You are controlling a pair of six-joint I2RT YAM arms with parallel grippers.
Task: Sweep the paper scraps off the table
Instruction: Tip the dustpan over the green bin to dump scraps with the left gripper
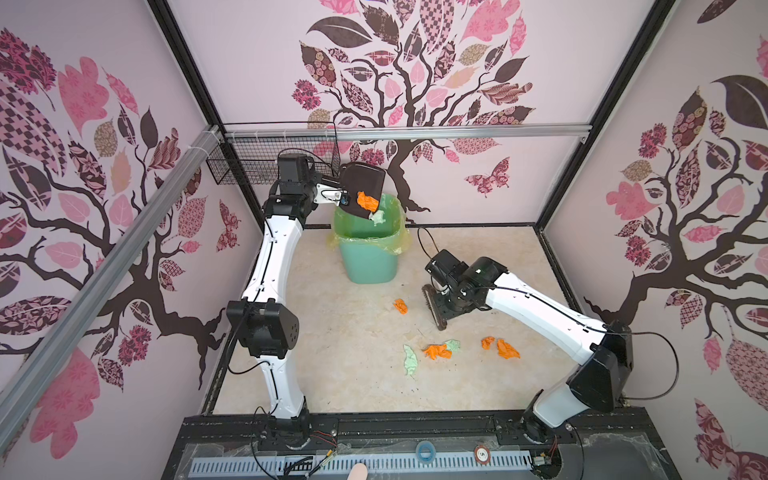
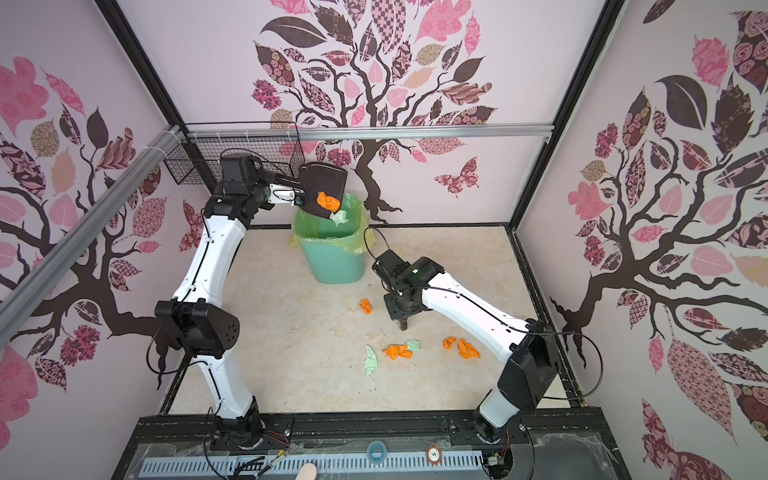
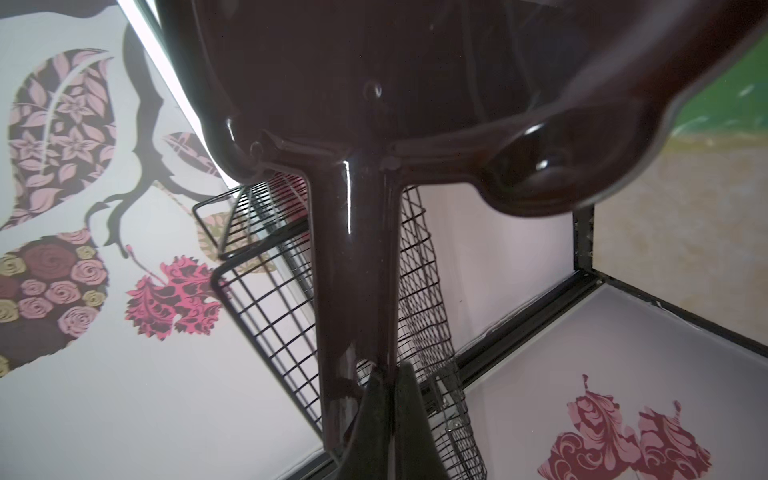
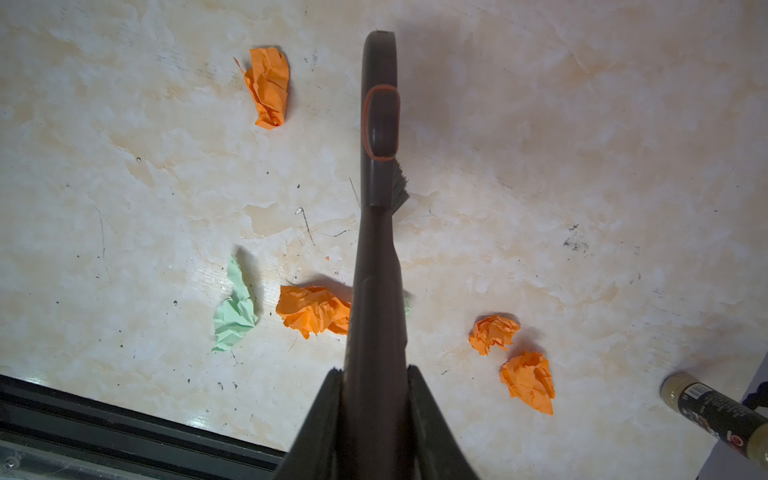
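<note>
My left gripper (image 3: 388, 370) is shut on the handle of a dark brown dustpan (image 1: 361, 183) (image 3: 415, 83), which is raised and tilted over the green bin (image 1: 368, 262). An orange scrap (image 1: 366, 201) and a mint scrap (image 1: 378, 217) sit at the pan's lower lip, above the bin's mouth. My right gripper (image 4: 374, 370) is shut on a brush (image 4: 380, 124) (image 1: 434, 307), held low over the table (image 1: 332, 374). Several paper scraps lie on the table: orange ones (image 4: 268, 85) (image 4: 313, 309) (image 4: 494, 332) (image 4: 528, 380) and two mint ones (image 4: 232, 311).
The bin has a yellow-green liner (image 1: 397, 245) and stands at the back middle. A black wire basket (image 1: 249, 166) hangs at the back left. A light grey slotted rail (image 1: 415, 428) runs along the front. A dark bottle-like thing (image 4: 715, 411) shows in the right wrist view.
</note>
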